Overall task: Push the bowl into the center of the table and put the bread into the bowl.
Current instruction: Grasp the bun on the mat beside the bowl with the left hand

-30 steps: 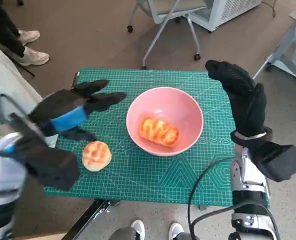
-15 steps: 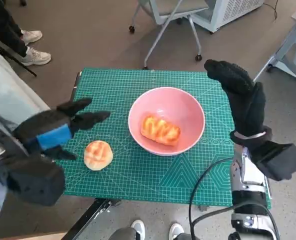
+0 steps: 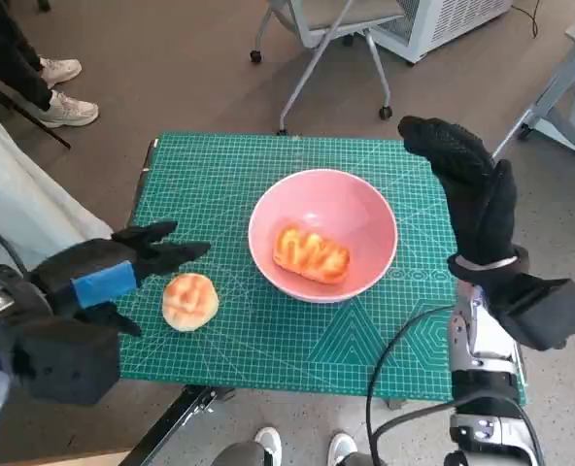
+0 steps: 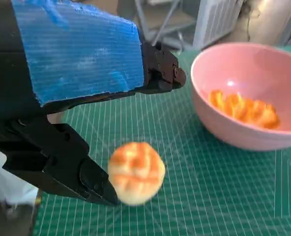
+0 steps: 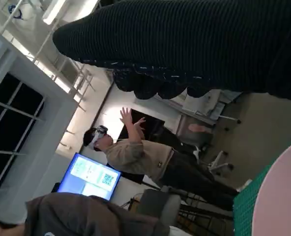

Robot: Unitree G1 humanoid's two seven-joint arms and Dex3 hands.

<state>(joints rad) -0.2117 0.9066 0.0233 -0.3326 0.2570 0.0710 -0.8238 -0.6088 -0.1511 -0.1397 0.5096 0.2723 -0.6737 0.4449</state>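
Note:
A pink bowl [image 3: 365, 209] stands near the middle of the green cutting mat [image 3: 219, 175], with a long glazed bread [image 3: 311, 253] lying inside it. A round bun [image 3: 189, 301] lies on the mat left of the bowl. My left hand [image 3: 113, 267] hovers just left of the bun, fingers spread, holding nothing; in the left wrist view the bun [image 4: 136, 172] sits between its black fingers [image 4: 94, 182], beside the bowl [image 4: 244, 137]. My right hand [image 3: 467, 184] is raised at the bowl's right, fingers extended, holding nothing.
A rolling chair [image 3: 321, 29] and a white unit [image 3: 443, 19] stand beyond the table. A person's shoes [image 3: 50, 92] show at the far left. Pale cloth [image 3: 25, 204] lies off the mat's left edge. A person [image 5: 135, 157] gestures in the right wrist view.
My left hand has drawn back toward the near left, from beside the bowl down to the bun's left side. Bowl, breads and right hand have stayed put.

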